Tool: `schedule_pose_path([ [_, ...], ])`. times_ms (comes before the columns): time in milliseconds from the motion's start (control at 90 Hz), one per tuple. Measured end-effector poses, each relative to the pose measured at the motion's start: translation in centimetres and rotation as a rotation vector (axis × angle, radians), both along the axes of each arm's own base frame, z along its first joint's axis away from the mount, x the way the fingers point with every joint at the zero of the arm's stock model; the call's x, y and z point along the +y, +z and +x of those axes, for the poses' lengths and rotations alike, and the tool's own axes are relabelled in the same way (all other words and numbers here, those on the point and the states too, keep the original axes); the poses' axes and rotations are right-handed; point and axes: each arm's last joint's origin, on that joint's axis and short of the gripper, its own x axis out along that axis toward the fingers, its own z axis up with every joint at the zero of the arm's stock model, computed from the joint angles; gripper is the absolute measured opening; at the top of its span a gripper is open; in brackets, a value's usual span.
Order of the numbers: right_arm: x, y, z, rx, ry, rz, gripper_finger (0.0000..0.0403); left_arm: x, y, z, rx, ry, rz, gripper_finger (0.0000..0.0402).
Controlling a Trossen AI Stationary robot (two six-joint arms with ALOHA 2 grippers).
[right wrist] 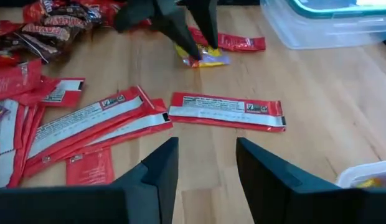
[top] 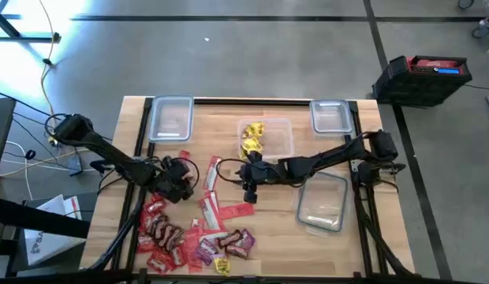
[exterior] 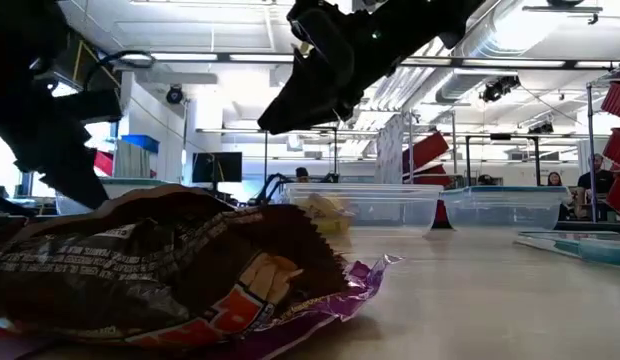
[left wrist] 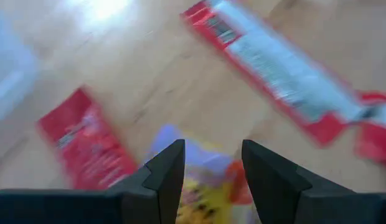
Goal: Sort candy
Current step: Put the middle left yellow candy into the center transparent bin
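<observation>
The left gripper (left wrist: 211, 180) hangs with open jaws around a yellow candy (right wrist: 202, 58), ready to pick it. The right gripper (right wrist: 205, 174) waits open above the table (top: 371, 237).

Red packets (right wrist: 225, 112) with white panels, yellow sweets (top: 252, 138), dark brown bars (right wrist: 47, 30), pale wooden table (top: 280, 229)

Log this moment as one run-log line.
task: sort candy | left gripper: open, over yellow candy | right gripper: open, above red packets | bin: holds yellow candy | pile: unsorted
</observation>
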Motion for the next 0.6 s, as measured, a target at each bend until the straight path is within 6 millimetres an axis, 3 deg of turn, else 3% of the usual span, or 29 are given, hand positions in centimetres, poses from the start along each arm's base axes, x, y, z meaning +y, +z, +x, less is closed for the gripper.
schedule_pose_path([
  [133,0.4,-0.5,0.2,-0.004,0.009,0.005,0.013,-0.3,-0.4,0.6,-0.01,-0.016,-0.006,0.0145],
  [422,1.1,-2.9,1.6,-0.05,0.085,0.089,0.013,-1.6,0.7,4.5,-0.234,-0.261,0.104,0.0145],
  [600,1.7,-4.1,1.7,-0.026,0.098,0.086,0.013,-1.6,1.2,4.2,-0.181,-0.332,0.03,0.0145],
])
